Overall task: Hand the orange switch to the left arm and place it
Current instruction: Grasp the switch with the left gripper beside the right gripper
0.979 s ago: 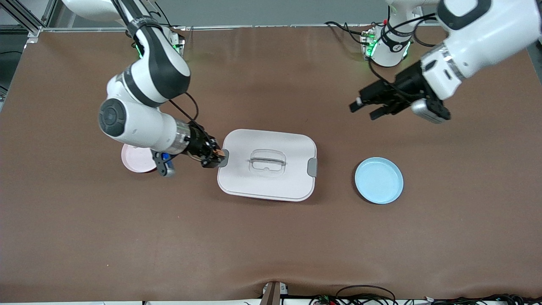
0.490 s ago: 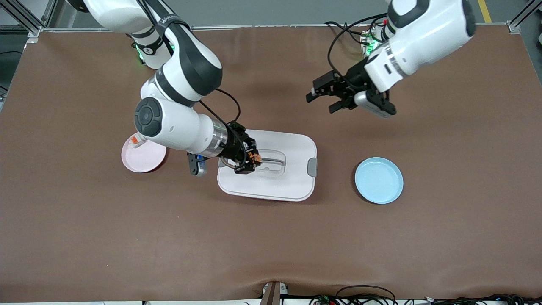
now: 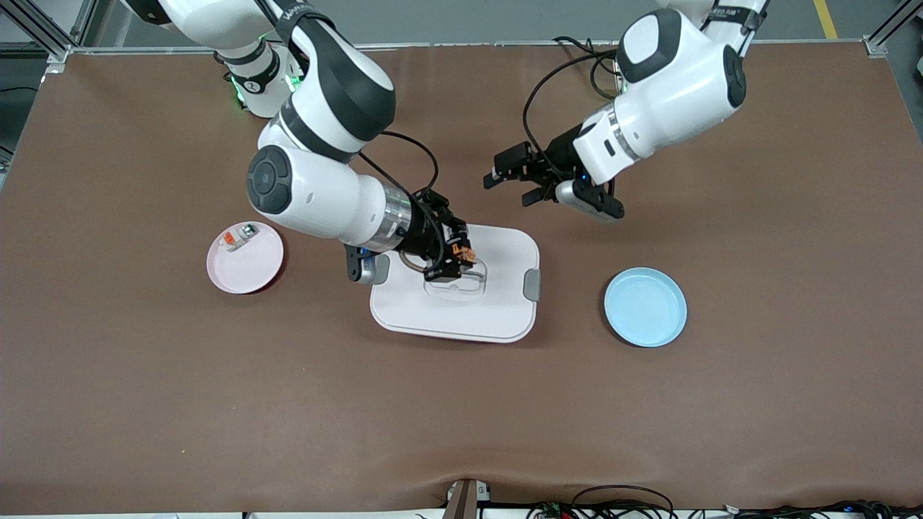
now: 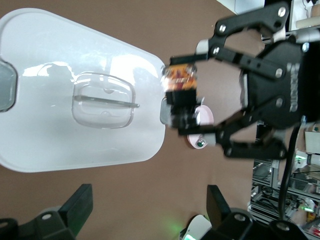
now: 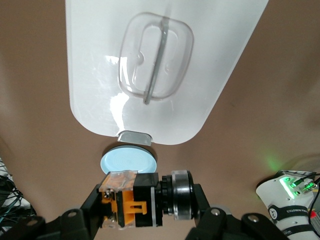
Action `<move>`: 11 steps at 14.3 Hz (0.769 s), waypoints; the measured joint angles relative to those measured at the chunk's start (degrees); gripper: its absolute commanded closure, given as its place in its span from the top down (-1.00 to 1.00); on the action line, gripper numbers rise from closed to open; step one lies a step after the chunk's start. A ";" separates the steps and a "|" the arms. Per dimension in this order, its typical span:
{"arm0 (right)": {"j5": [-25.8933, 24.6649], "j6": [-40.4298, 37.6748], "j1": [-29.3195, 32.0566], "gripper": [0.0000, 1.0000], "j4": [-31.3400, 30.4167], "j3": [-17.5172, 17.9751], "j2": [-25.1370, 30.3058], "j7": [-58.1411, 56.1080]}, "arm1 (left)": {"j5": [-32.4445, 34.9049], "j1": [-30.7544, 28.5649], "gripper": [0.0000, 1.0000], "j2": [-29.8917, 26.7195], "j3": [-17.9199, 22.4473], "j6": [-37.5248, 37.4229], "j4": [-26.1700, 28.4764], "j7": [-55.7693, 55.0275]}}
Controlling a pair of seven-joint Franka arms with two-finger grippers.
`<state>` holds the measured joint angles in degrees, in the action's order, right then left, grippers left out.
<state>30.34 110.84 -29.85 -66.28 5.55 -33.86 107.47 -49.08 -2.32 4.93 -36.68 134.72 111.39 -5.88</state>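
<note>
The orange switch, black with an orange end, sits clamped in my right gripper above the clear lid handle of the white box. In the right wrist view the switch lies crosswise between the shut jaws of the right gripper, with the box lid below. My left gripper hangs open and empty over the bare table, beside the box's edge toward the robots' bases. The left wrist view shows the switch held by the right gripper, the box, and the left gripper spread wide.
A pink plate with a whitish-grey component lies toward the right arm's end. A blue plate lies toward the left arm's end, seen also as the blue plate. Grey latches stick out from the box's ends.
My right gripper carried the switch from the box's latch at the right arm's end to over the lid handle. The left arm swung in toward the box, still open.
</note>
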 measured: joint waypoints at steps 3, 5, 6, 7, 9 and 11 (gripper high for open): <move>0.00 0.14 -1.50 -1.00 0.00 0.00 -0.02 1.35 | 0.00 -0.08 1.00 3.71 0.02 0.05 -3.37 0.14; 0.00 0.17 -1.89 -1.00 0.00 0.00 -0.04 1.86 | 0.00 -0.57 1.00 5.55 0.04 0.08 -5.35 0.14; 0.01 0.17 -1.92 -1.00 0.01 -0.01 -0.04 2.24 | 0.00 -0.81 1.00 6.28 0.05 0.08 -6.17 0.14; 0.01 0.18 -1.92 -1.00 0.01 -0.01 -0.05 2.54 | 0.00 -0.92 1.00 6.81 0.06 0.08 -6.70 0.15; 0.03 0.46 -1.93 -1.00 0.32 -0.01 -0.06 3.73 | 0.00 -0.86 1.00 7.30 0.05 0.08 -7.08 0.15; 0.03 0.52 -1.93 -1.00 1.00 -0.01 -0.08 4.69 | 0.00 -0.73 1.00 7.44 0.04 0.08 -7.08 0.15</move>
<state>30.38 111.36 -31.78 -65.28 5.54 -33.94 112.16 -49.08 -3.06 12.37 -36.64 134.80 104.32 -5.73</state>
